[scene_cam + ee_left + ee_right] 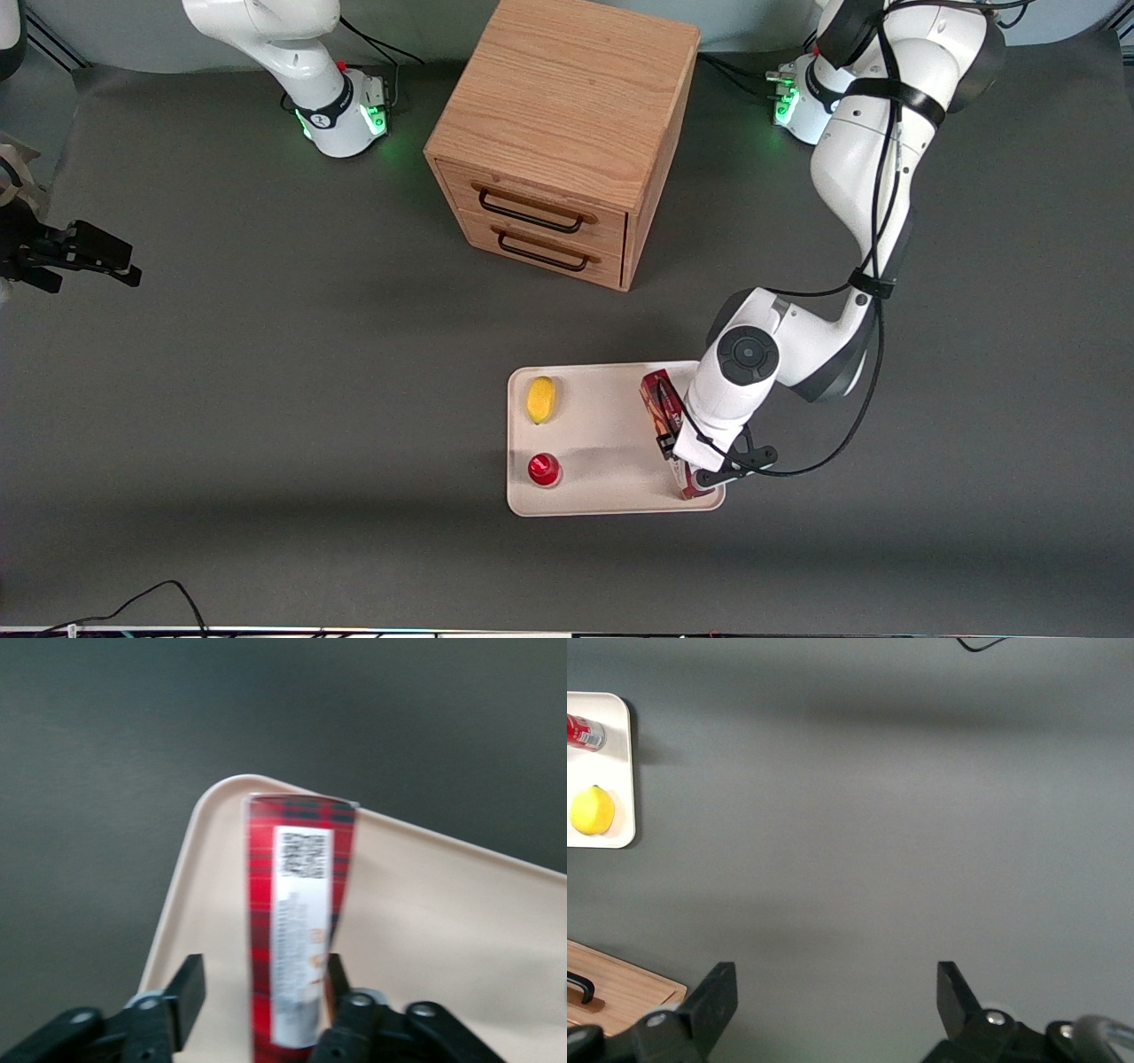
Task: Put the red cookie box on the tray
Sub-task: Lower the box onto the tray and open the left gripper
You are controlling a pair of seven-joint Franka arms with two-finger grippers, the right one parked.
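Red cookie box (297,930) on tray (443,930), half-hidden under pincer (266,997).

A robotics lab: two arm bases (341,115) (green lights glowing) bolted to a grey-matted table (266,372); cables trailing.

The long narrow cardboard cookie box (297,930) is red-and-dark tartan with a white printed label panel. It sits on the cream-white tray (602,492), between the black fingers of the gripper (261,997). A yellow lemon (540,400) and a small round red object (543,469) lie there too.
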